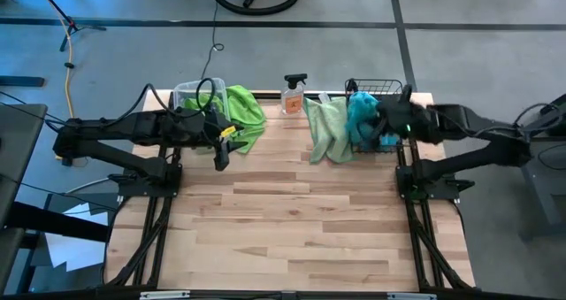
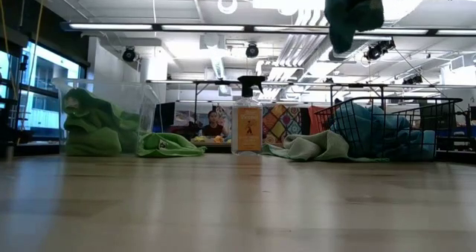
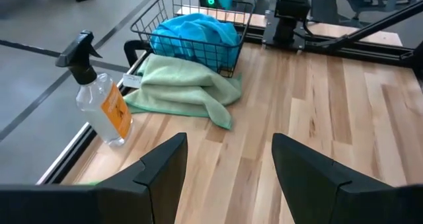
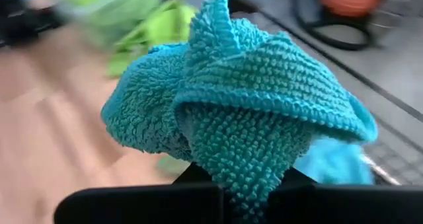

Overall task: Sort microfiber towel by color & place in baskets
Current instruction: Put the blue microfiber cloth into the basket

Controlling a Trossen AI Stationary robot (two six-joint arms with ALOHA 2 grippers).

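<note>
The near half of the table (image 1: 292, 238) is bare wood planks; everything sits along the far edge. At the far left, the left gripper (image 1: 220, 157) hangs just in front of the clear tub (image 1: 190, 95), jaws standing apart with nothing between them. Lime green towels (image 1: 243, 114) fill that tub and lie on the table to its right (one lies flat beside it in the low view). In the middle of the far edge stands a clear spray bottle (image 1: 293, 95) with a black trigger and an orange label. To its right a pale green towel (image 1: 329, 130) lies crumpled on the table, touching the black wire basket (image 1: 393, 92). Sky blue towels (image 3: 195, 31) are piled inside that basket. The right gripper (image 1: 382, 116) is raised over the basket, its jaws pinched on a blue towel (image 4: 244, 112) that hangs in folds from them above the basket's rim. Beyond the table, a person sits far back in the room.
</note>
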